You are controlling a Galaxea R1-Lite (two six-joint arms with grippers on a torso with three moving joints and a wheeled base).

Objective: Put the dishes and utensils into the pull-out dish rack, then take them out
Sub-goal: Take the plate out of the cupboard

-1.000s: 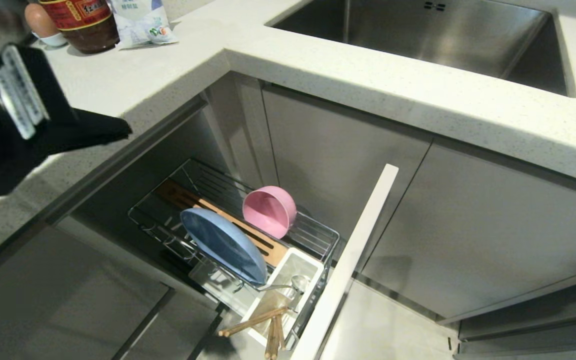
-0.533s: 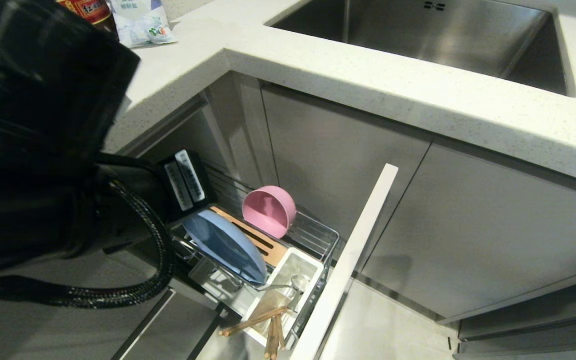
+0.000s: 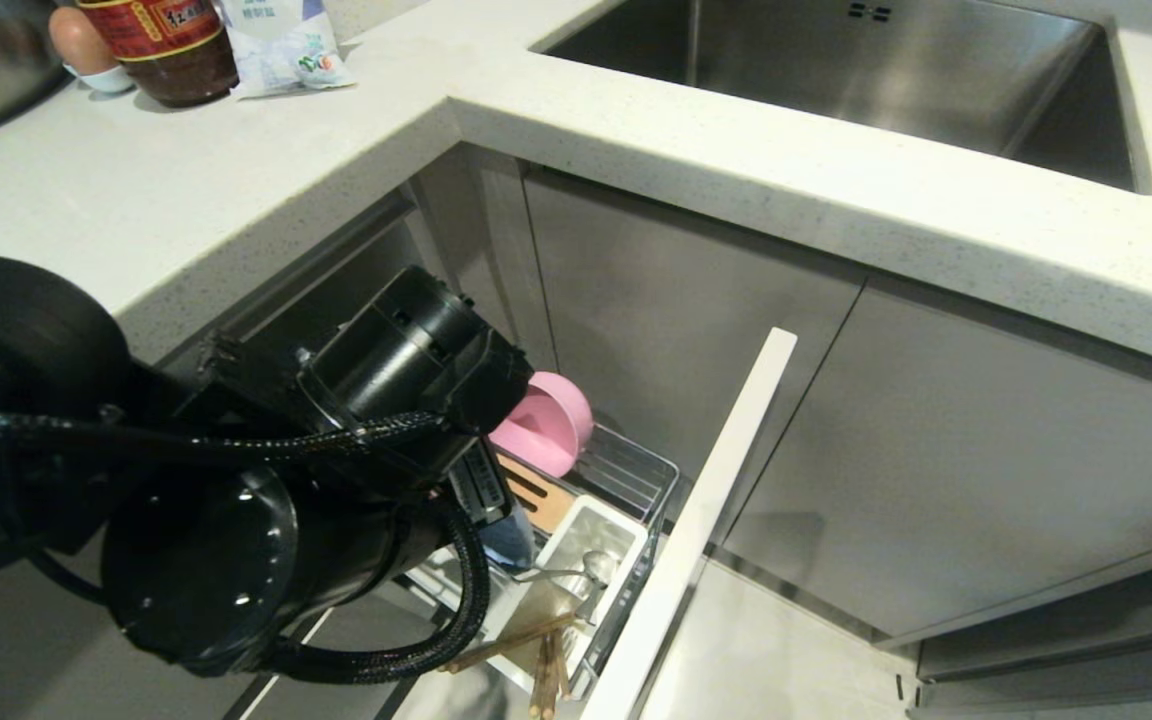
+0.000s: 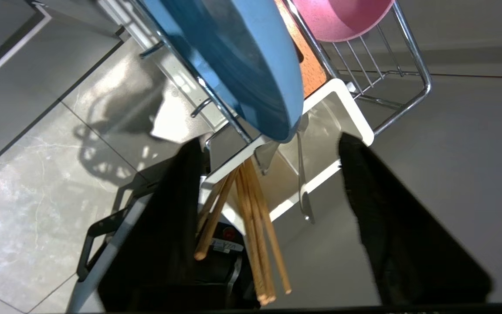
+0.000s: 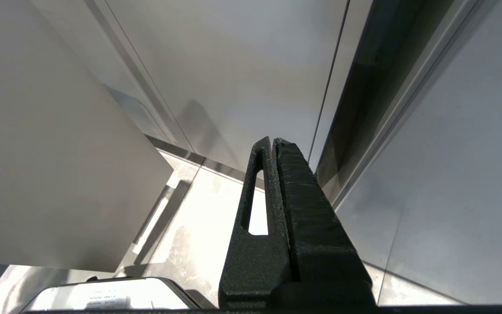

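Left gripper (image 4: 268,144) dropped to rack, jaws wide, empty; blue plate (image 4: 238,56) upright on prongs

We count one blue plate (image 4: 233,61), one pink bowl (image 3: 546,425) and one white caddy (image 3: 586,530) in one wire rack (image 4: 408,83). We count five chopsticks (image 4: 255,218), one egg (image 3: 76,40) and one jar (image 3: 171,45).
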